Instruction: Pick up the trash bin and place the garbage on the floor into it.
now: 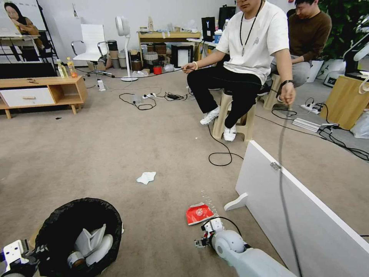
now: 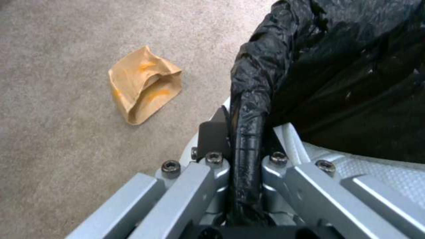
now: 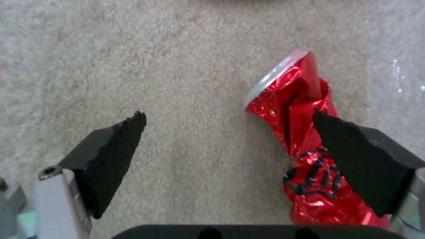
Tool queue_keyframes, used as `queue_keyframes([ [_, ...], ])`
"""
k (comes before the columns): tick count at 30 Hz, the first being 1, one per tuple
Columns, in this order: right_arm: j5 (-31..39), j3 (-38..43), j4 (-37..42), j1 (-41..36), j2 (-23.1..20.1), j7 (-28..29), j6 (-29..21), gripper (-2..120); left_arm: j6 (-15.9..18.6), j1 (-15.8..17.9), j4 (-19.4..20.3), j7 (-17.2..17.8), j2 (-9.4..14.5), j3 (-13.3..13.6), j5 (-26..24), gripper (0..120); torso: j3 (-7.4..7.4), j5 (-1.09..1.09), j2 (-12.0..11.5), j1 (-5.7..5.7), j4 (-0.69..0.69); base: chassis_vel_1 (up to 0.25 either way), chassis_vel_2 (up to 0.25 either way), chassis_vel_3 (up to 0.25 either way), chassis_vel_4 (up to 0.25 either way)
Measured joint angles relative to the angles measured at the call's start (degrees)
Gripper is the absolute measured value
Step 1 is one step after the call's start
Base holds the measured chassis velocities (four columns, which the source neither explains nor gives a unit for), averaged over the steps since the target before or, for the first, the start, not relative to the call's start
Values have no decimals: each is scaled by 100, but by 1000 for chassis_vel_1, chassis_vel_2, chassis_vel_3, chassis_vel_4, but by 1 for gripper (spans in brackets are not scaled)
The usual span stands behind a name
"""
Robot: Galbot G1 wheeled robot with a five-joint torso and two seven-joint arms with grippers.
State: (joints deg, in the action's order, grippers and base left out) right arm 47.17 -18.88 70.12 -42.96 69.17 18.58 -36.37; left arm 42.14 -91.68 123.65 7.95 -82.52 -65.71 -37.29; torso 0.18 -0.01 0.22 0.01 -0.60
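Right end effector (image 3: pixel 230 139) is held open low over the carpet, one pad overlapping a crushed red can (image 3: pixel 305 139) rather than straddling it; a skewed close is judged likely to push it aside. Left end effector (image 2: pixel 243 146) is clamped on the black-lined trash bin (image 1: pixel 78 234), near left, already holding litter.

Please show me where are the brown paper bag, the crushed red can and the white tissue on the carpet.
brown paper bag (image 2: pixel 144 88): left wrist view, on its creased middle.
crushed red can (image 3: pixel 297 109): right wrist view, on the crumpled upper body.
white tissue (image 1: pixel 146 177): head view, on its centre.
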Motion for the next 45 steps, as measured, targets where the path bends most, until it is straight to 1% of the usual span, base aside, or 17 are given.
queue_keyframes([
  [8,-223,115,-273,-61,-10,-97,107,96,0,9,-41,-9,15,22,9,3,-1,1,1,0,1,0,0,0,0],
  [11,-271,179,-296,-120,-83,-93,106,96,0,19,-52,-10,9,49,29,3,-1,-1,2,-1,-2,0,0,0,0],
  [12,-304,195,-315,-164,-108,-92,108,96,0,20,-54,-12,6,59,42,3,-1,-1,1,0,-7,0,0,0,0],
  [16,-350,261,-299,-226,-186,-91,106,96,0,19,-54,-22,5,75,65,3,-1,1,1,0,0,0,0,0,0],
  [20,-361,295,-239,-292,-290,-83,78,96,0,16,-54,-23,-3,92,83,3,0,1,1,0,-4,0,0,0,0],
  [24,-400,316,-209,-348,-330,-83,69,93,0,13,-54,-25,-12,97,101,3,0,2,1,0,-2,0,0,0,0],
  [25,-418,324,-189,-382,-355,-83,66,88,0,12,-55,-26,-13,98,108,3,0,2,1,0,-1,0,0,0,0],
  [26,-418,324,-189,-382,-355,-83,66,88,0,12,-55,-26,-13,98,108,3,0,2,1,0,-1,0,0,0,0],
  [29,-452,330,-112,-456,-417,-83,69,73,0,12,-61,-29,-14,98,113,3,0,3,1,0,1,0,0,0,0],
  [30,-452,330,-112,-456,-417,-83,69,73,0,12,-61,-29,-14,98,113,3,0,3,1,0,1,0,0,0,0],
  [32,-455,344,-53,-494,-472,-72,62,62,0,11,-69,-29,-14,100,120,3,0,3,1,0,1,0,0,0,0],
  [33,-455,344,-53,-494,-472,-72,62,62,0,11,-69,-29,-14,100,120,3,0,3,1,0,1,0,0,0,0],
  [35,-458,362,44,-559,-579,-41,53,49,0,11,-85,-29,-21,118,140,3,0,3,1,0,0,0,0,0,0],
  [36,-458,362,44,-559,-579,-41,53,49,0,11,-85,-29,-21,118,140,3,0,3,1,0,0,0,0,0,0],
  [39,-461,380,134,-628,-678,-11,36,40,0,17,-101,-29,-36,134,159,3,0,-1,1,0,-4,0,0,0,0],
  [41,-465,388,192,-675,-743,7,35,32,0,34,-117,-29,-44,160,182,3,0,1,0,0,-2,0,0,0,0],
  [45,-466,391,238,-705,-802,25,34,26,0,49,-129,-29,-50,174,197,3,0,0,0,0,-2,0,0,0,0],
])
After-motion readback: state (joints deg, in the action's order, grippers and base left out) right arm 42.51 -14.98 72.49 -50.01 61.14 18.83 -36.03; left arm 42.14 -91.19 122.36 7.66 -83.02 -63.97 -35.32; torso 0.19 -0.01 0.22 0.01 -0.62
